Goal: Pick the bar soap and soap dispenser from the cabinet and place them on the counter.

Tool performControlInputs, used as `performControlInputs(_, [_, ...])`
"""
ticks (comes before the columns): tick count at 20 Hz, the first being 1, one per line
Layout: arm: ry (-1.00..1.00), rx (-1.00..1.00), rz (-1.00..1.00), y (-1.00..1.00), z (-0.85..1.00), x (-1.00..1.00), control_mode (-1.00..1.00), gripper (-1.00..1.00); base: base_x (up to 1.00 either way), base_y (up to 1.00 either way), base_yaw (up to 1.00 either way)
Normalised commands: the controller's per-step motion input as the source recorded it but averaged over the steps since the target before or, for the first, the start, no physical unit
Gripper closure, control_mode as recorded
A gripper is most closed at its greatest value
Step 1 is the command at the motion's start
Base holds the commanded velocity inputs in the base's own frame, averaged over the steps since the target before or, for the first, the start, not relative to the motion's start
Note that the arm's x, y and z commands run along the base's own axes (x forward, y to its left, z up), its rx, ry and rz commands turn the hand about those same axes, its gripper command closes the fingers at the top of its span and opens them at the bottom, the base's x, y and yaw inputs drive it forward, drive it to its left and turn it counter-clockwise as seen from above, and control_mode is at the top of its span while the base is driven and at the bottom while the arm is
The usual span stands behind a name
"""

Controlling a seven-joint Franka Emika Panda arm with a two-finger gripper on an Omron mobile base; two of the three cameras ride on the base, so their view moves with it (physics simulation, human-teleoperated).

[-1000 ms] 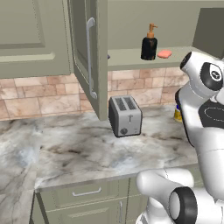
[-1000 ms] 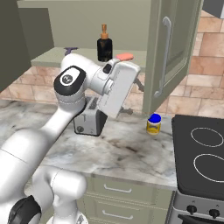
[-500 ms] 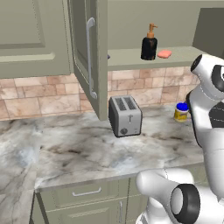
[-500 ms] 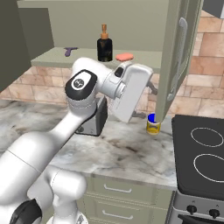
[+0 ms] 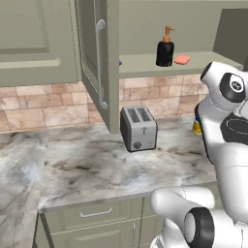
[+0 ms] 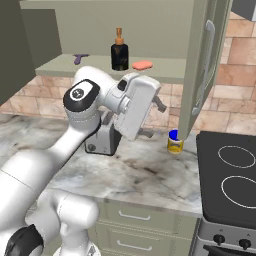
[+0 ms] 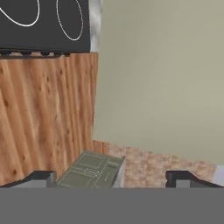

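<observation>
Both soaps on the cabinet shelf, nothing moved to the counter yet

The bar soap [image 6: 142, 65] lies just beside the soap dispenser [image 6: 119, 53] in the open cabinet [image 6: 170, 70], above the counter [image 6: 145, 175]. The gripper [image 6: 152, 117] hangs below, jaws wide, empty. Risk: with the 2 so close, reaching for 1 could topple the dispenser.

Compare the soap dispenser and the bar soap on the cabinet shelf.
The soap dispenser is a black bottle with an orange pump, standing upright; the bar soap is salmon-pink and lies flat. The soap dispenser is much taller; the bar soap is low. Both sit side by side on the open cabinet shelf, neither held.
</observation>
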Motion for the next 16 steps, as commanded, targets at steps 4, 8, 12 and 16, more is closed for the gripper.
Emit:
performControlInputs(4, [-0.03, 0.01, -0.03, 0.87, -0.16, -0.09, -1.0, -1.0, 0.0, 0.0, 0.0])
performControlInputs(8, [-0.03, 0.21, 0.0, 0.67, -0.57, -0.17, -1.0, -1.0, 0.0, 0.0, 0.0])
performControlInputs(12, [-0.07, 0.43, -0.04, 0.47, -0.56, -0.28, -1.0, -1.0, 0.0, 0.0, 0.0])
performControlInputs(16, [-0.09, 0.42, -0.03, 0.56, -0.23, -0.07, -1.0, -1.0, 0.0, 0.0, 0.0])
